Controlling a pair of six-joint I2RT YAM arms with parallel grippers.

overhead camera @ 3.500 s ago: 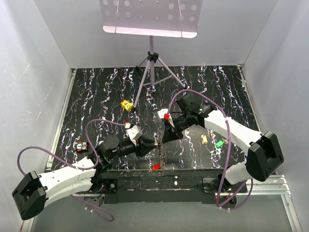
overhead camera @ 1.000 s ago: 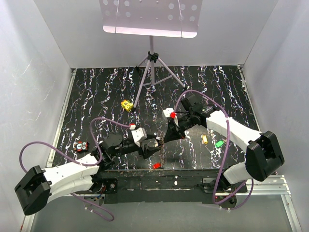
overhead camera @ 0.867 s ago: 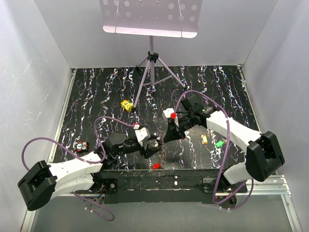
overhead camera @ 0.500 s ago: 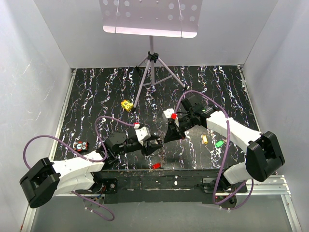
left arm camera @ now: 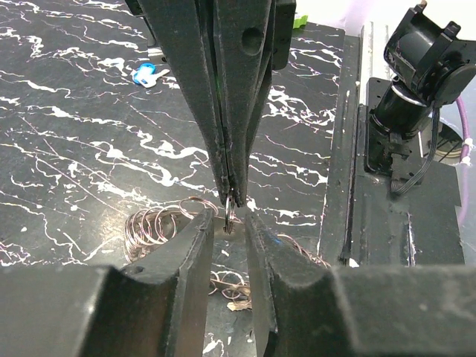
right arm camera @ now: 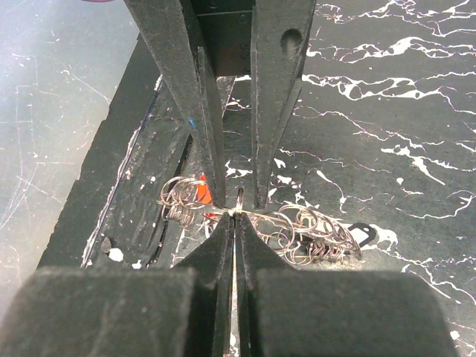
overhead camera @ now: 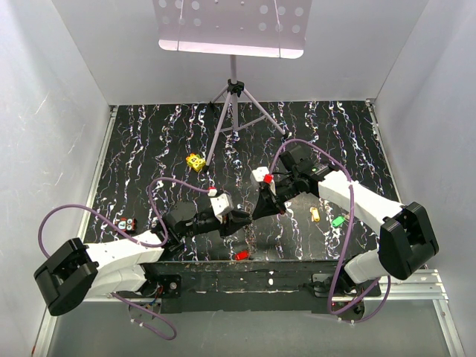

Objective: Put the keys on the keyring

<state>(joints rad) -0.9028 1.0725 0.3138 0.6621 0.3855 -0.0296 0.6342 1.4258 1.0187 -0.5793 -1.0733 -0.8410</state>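
The black marbled table (overhead camera: 149,149) carries both arms, which meet near its front edge. The right gripper (right arm camera: 233,222) is clamped on the wire of the keyring (right arm camera: 301,227), whose copper-coloured loops spread to either side beneath the fingertips. The left gripper (left arm camera: 227,222) straddles the same wire, its jaws a narrow gap apart with no firm contact visible. The red key (overhead camera: 240,256) lies near the ring by the front edge. The orange key (overhead camera: 315,214) and green key (overhead camera: 338,221) lie side by side further right.
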